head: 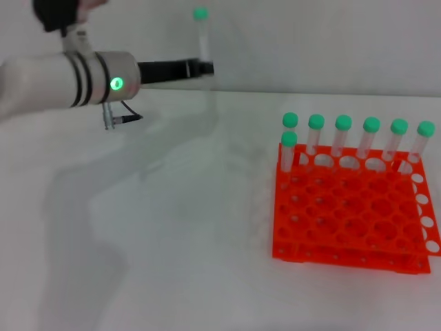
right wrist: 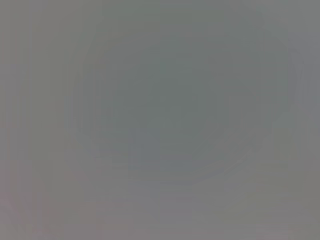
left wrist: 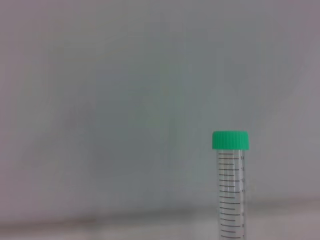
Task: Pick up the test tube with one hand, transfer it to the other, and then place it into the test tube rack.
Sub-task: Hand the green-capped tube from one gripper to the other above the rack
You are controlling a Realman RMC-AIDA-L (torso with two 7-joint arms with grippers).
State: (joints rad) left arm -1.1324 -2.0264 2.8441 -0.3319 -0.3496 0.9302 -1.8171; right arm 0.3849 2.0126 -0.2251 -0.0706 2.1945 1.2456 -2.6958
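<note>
My left gripper [head: 204, 67] is raised high at the upper left of the head view, well above the table, and is shut on a test tube [head: 202, 36]. The tube stands upright, its green cap on top. The left wrist view shows the same tube [left wrist: 230, 185] upright against a plain wall. The orange-red test tube rack [head: 351, 221] stands on the table to the right, below the held tube and apart from it. Several green-capped tubes [head: 343, 134] stand in its back row, and one more [head: 288, 152] in the second row at the left. My right gripper is out of view.
The white table [head: 172, 241] runs to a pale wall behind. The right wrist view shows only a plain grey surface.
</note>
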